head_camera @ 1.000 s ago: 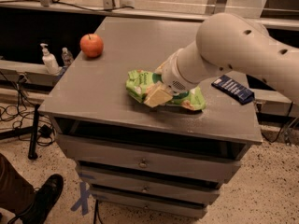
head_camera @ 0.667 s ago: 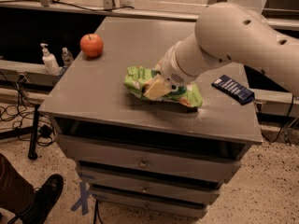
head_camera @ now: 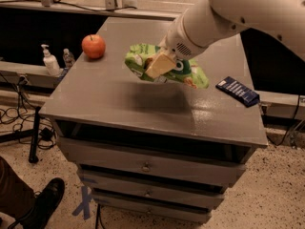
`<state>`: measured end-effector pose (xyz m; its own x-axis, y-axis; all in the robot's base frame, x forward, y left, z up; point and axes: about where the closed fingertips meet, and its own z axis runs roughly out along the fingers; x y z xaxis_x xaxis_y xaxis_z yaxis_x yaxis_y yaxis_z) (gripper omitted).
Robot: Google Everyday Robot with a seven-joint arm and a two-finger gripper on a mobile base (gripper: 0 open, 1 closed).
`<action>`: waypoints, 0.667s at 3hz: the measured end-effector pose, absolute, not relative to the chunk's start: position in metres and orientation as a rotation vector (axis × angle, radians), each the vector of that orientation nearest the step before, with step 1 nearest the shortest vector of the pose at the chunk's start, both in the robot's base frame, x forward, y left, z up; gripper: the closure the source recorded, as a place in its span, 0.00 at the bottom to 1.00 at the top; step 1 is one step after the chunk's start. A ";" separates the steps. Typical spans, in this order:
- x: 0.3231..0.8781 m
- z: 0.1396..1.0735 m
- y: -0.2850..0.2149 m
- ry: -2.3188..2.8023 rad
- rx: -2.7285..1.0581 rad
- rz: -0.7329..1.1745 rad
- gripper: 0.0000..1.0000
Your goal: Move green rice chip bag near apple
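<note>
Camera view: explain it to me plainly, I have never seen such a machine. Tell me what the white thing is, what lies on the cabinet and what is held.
The white shape is a robot's arm; one camera looks down on it from above. At its end is the gripper, two fingers shut on the green rice chip bag, held above the grey cabinet top, its shadow beneath. On the top lie the apple, at the far left corner, and a dark-blue packet at the right.
</note>
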<state>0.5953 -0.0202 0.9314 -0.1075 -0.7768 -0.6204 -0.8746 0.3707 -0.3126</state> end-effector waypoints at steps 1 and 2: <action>0.595 0.931 -0.020 1.903 -1.430 0.170 1.00; 0.611 0.929 -0.012 1.877 -1.419 0.163 1.00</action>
<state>0.6107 -0.0125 0.9292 -0.0901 -0.7695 -0.6322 -0.8670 0.3730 -0.3304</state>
